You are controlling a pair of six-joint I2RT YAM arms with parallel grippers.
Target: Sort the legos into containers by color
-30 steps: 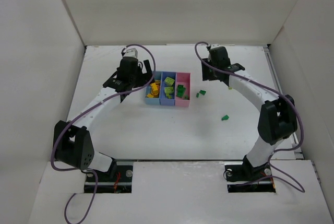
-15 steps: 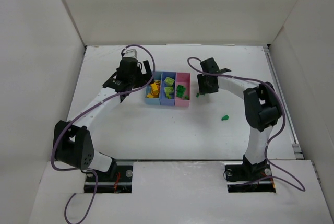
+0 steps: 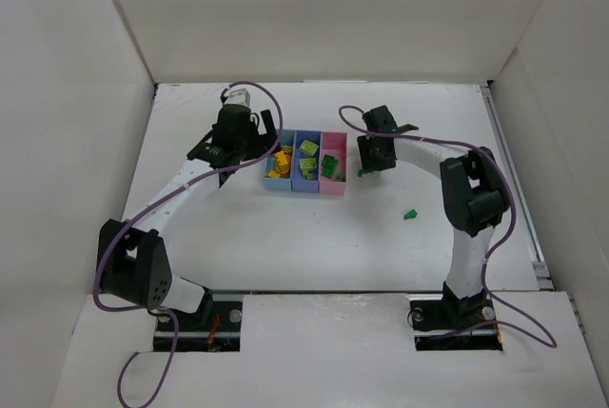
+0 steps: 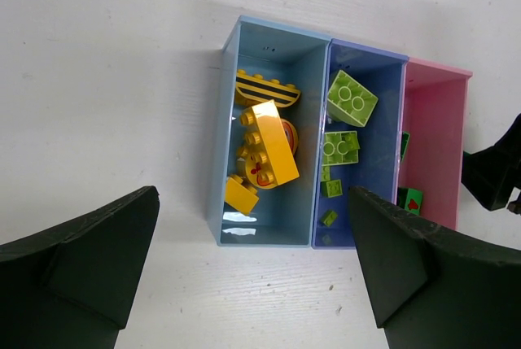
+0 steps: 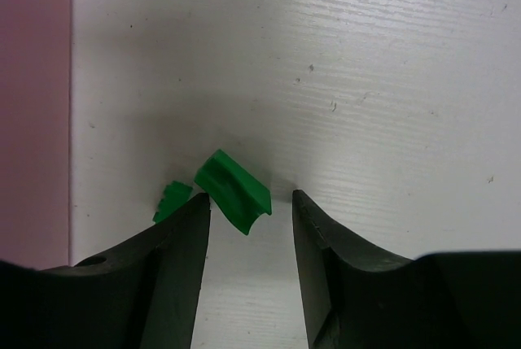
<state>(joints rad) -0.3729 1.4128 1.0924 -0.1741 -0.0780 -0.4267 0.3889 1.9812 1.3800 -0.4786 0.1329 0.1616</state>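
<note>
The containers (image 3: 333, 187) are three joined bins. The light blue bin (image 4: 218, 162) holds yellow legos (image 4: 269, 150), the periwinkle bin (image 4: 378, 162) lime green ones (image 4: 351, 98), and the pink bin (image 4: 435, 137) dark green ones (image 4: 409, 199). My left gripper (image 4: 252, 276) hangs open above the table at the bins' left end. My right gripper (image 5: 251, 198) is low over the table just right of the pink bin (image 5: 32, 80). Its jaws stand narrowly apart around a dark green lego (image 5: 234, 190), with a gap on the right side. A smaller green piece (image 5: 171, 201) lies beside the left finger.
One more dark green lego (image 3: 410, 214) lies alone on the white table, right of the tray and nearer the arm bases. White walls enclose the table on the left, back and right.
My right arm came down to the green legos beside the pink bin, and its jaws narrowed a little. The left arm stayed still.
</note>
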